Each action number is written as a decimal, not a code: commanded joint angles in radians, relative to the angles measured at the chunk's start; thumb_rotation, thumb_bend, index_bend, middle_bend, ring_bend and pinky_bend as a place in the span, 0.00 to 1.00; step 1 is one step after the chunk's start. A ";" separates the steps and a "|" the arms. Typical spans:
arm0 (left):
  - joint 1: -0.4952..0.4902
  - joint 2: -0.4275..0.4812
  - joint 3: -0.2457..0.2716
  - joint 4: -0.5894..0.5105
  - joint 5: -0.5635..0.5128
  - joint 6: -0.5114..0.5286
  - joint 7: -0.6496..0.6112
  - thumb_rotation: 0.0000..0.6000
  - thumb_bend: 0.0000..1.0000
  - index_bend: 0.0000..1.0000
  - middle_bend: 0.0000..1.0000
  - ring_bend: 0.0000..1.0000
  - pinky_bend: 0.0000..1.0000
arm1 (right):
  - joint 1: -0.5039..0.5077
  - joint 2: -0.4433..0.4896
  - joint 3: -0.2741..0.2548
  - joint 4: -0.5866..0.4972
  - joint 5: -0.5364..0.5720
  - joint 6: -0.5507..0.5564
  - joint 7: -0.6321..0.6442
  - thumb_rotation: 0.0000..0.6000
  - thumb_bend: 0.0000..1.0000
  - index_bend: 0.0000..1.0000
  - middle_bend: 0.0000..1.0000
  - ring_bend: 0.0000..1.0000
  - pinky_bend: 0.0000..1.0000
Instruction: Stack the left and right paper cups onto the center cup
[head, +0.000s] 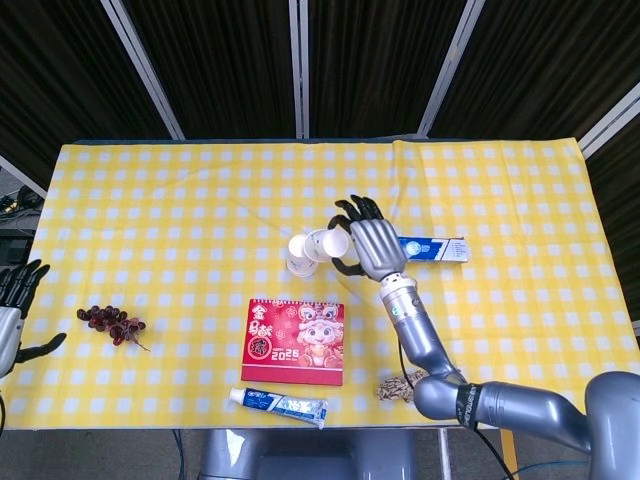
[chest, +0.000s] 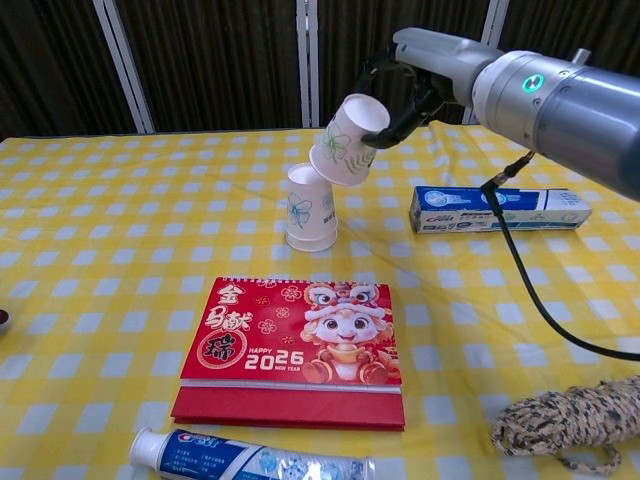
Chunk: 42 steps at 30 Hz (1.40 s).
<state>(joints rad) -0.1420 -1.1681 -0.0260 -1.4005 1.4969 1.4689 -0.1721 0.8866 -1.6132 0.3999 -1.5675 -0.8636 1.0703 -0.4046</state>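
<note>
Gripping the tilted paper cup (chest: 349, 139), our right hand (chest: 412, 78) hangs just above the center stack (chest: 309, 208), mouth aimed toward its upturned base for nesting. Our left hand (head: 14, 315) rests open-fingered at the table edge (head: 45, 180), holding nothing.

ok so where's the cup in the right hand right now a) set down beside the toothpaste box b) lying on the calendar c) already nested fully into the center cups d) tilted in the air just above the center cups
d: the right hand holds the paper cup tilted, its rim by the upturned base of the center cups, not yet nested.
</note>
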 joint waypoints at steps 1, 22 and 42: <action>0.001 0.002 -0.002 0.002 0.000 -0.001 -0.009 1.00 0.18 0.02 0.00 0.00 0.00 | 0.013 -0.015 0.004 0.013 -0.005 -0.003 0.006 1.00 0.22 0.46 0.14 0.00 0.08; 0.003 -0.001 -0.005 0.011 0.005 -0.014 -0.036 1.00 0.18 0.06 0.00 0.00 0.00 | 0.111 -0.143 -0.013 0.204 -0.030 -0.051 0.006 1.00 0.07 0.25 0.07 0.00 0.04; 0.011 -0.002 -0.002 -0.014 0.021 -0.001 0.009 1.00 0.18 0.06 0.00 0.00 0.00 | 0.038 -0.079 -0.014 0.116 -0.064 0.043 0.022 1.00 0.07 0.14 0.04 0.00 0.02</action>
<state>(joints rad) -0.1311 -1.1704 -0.0276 -1.4145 1.5180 1.4678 -0.1636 0.9251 -1.6882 0.3819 -1.4548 -0.9273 1.1078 -0.3813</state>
